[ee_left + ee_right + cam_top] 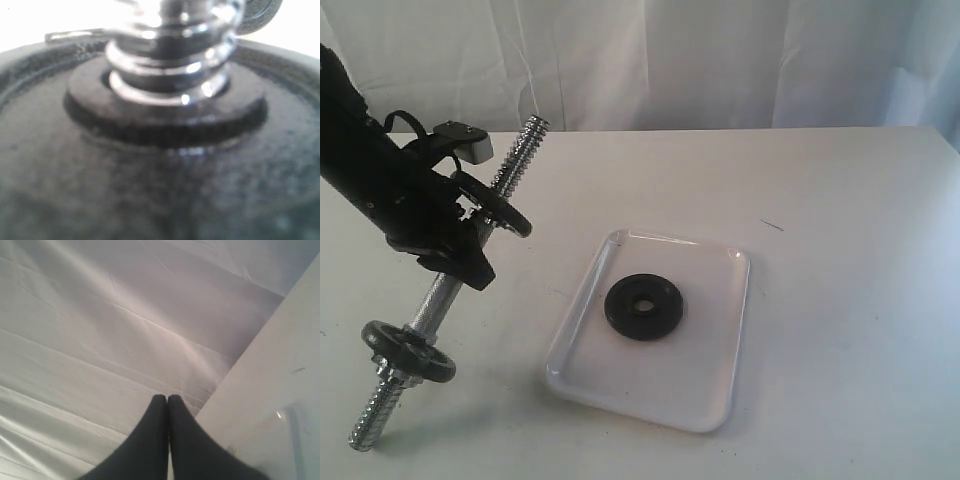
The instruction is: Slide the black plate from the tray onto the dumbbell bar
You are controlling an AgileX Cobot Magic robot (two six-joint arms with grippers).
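Under the tray [700,340]: a bare white table [850,300].
Behind the tray: a white creased curtain [720,60] closes off the room.
In the tray: the black plate [620,308] lies flat, left of the tray's middle.
Left of the tray: the dumbbell bar [435,303] stands tilted, its top end leaning away and its low end down at the table.
Discs: an upper disc [500,205] and a lower disc [410,352] are threaded on the bar.
Left arm: it reaches in from the left, well apart from the tray. The left gripper [460,245] is clamped on the bar between the two discs.
Left wrist view: a black disc and the bar's thread, blurred.
Right gripper [166,397]: fingers pressed together on nothing, pointing at the curtain beyond the table edge.
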